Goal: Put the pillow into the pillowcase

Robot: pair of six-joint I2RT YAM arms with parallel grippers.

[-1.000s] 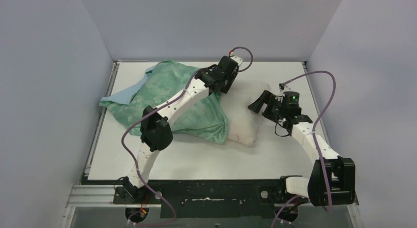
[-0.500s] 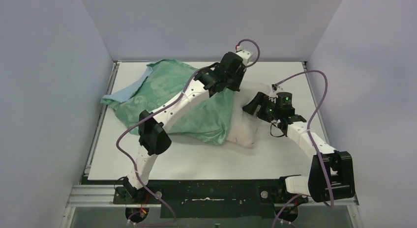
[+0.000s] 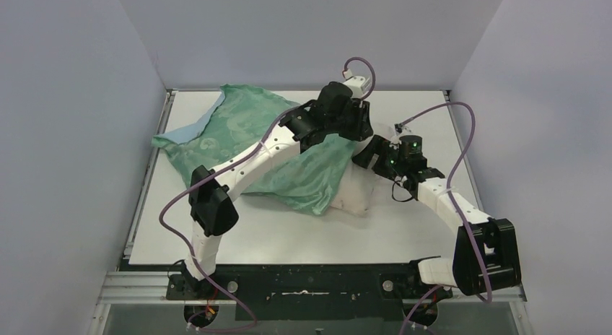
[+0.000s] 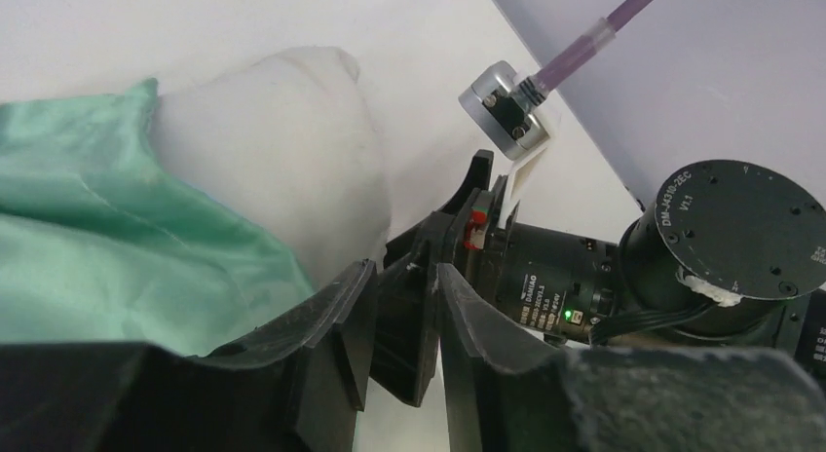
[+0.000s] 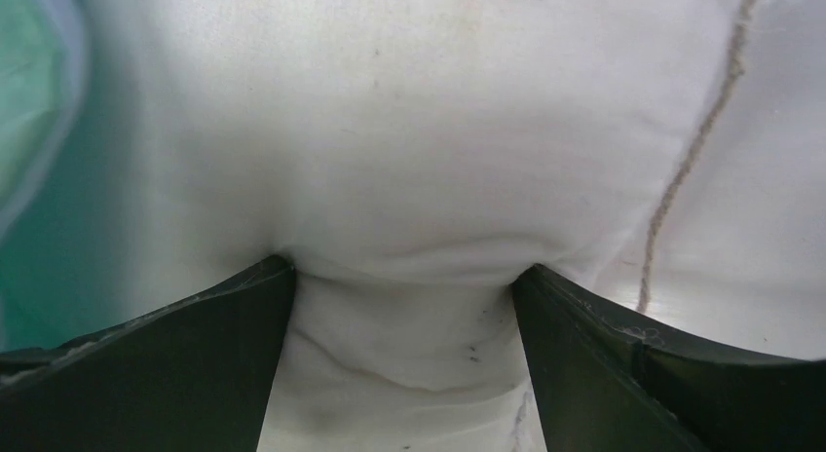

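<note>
The right end effector (image 5: pixel 401 271) is spread wide and driven end-on into the pillow (image 5: pixel 438 131), whose stuffing bulges between the two fingers. Judging by the pose, this is a shove rather than a pinch: pressing on the bare end should feed the pillow leftward into the pillowcase (image 3: pixel 245 129).

The left end effector (image 4: pixel 403 277) reaches across to the far edge of the sack's mouth, just beside the right one, probably to hold the opening against that push. Its fingers stand close together with the green hem running under one of them, but I cannot tell whether any cloth is actually clamped.

The pillow lies on the bench (image 3: pixel 289 234), right of centre. Most of it is under the teal cloth, and only its right end and a near corner show. It is plump, off-white and a little dingy, with small dark specks and a brownish thread-like line across its fabric. The pillowcase is shiny teal-green with a swirled pattern, rumpled and spread to the left, a light blue underside showing at its far-left edge.
</note>
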